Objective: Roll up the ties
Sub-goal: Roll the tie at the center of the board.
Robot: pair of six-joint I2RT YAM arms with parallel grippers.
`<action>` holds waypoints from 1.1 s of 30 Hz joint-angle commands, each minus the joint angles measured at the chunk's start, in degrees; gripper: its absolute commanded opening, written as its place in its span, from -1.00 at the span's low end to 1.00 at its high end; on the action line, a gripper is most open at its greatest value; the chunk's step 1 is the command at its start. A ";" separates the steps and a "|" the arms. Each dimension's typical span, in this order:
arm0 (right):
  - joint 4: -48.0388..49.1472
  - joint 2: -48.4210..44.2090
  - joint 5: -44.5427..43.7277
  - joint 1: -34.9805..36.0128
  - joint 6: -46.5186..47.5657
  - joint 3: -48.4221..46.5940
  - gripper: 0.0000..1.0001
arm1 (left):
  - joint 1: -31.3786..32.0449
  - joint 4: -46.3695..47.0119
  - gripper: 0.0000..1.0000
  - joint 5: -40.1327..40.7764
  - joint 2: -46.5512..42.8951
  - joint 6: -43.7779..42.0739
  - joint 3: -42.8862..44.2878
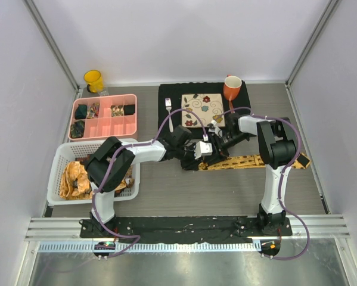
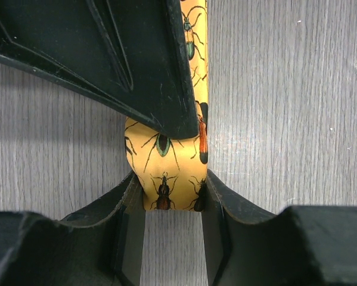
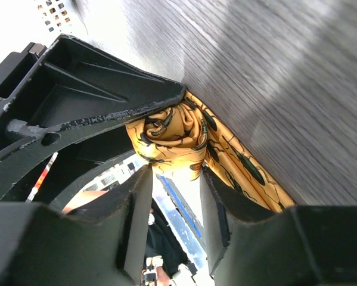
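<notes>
A mustard-yellow tie (image 1: 250,161) printed with beetles lies flat across the table, its left end wound into a small roll (image 2: 166,161). My left gripper (image 2: 169,190) is shut on that roll, with a fingertip pressed against each side. My right gripper (image 3: 172,179) faces the roll (image 3: 166,134) from the other side; its jaws are closing, and the roll sits between the fingertips. In the top view both grippers meet at the roll, the left (image 1: 193,156) and the right (image 1: 219,143). More ties (image 1: 75,177) lie bunched in the basket.
A white basket (image 1: 65,149) stands at the left. Behind it is a pink compartment tray (image 1: 104,117), and behind that a yellow cup (image 1: 93,79). A black mat (image 1: 166,92) at the back carries a fork (image 1: 169,110), a patterned tile (image 1: 203,109) and an orange mug (image 1: 232,87).
</notes>
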State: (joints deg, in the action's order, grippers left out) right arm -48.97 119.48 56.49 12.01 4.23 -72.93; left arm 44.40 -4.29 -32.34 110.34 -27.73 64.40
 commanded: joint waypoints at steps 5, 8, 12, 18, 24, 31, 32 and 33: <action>0.10 1.01 0.12 1.09 0.95 -1.61 -0.53 | -0.02 -5.20 -0.74 1.49 1.45 -0.84 0.64; 0.45 1.89 -5.31 1.00 1.48 -1.34 -0.90 | -0.02 -5.02 -0.69 1.14 1.28 -0.66 0.55; 1.59 3.21 -11.90 0.65 0.78 -0.90 -0.99 | -0.19 -2.48 -0.29 0.52 -0.21 0.56 -0.68; 3.00 4.09 -19.29 0.56 -0.36 0.33 -0.99 | -2.39 12.37 0.28 -2.20 -3.64 7.15 -5.86; 2.74 5.15 -23.18 0.73 -0.01 0.15 -0.98 | -2.39 19.76 0.44 -5.98 -2.16 8.12 -7.62; 2.65 6.55 -21.95 1.61 -0.01 -0.64 -0.99 | -0.72 23.89 0.47 -8.27 1.62 9.97 -4.90; 2.65 6.64 -21.51 1.79 0.08 -0.64 -0.99 | -0.63 24.07 0.43 -8.27 1.98 10.06 -4.64; 2.65 6.64 -21.33 1.88 0.08 -0.64 -0.99 | -0.46 24.16 0.39 -8.27 2.33 9.97 -4.37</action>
State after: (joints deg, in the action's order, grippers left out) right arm -50.33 122.04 47.70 12.67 2.57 -74.56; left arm 42.94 14.70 -38.24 110.80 -18.50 57.82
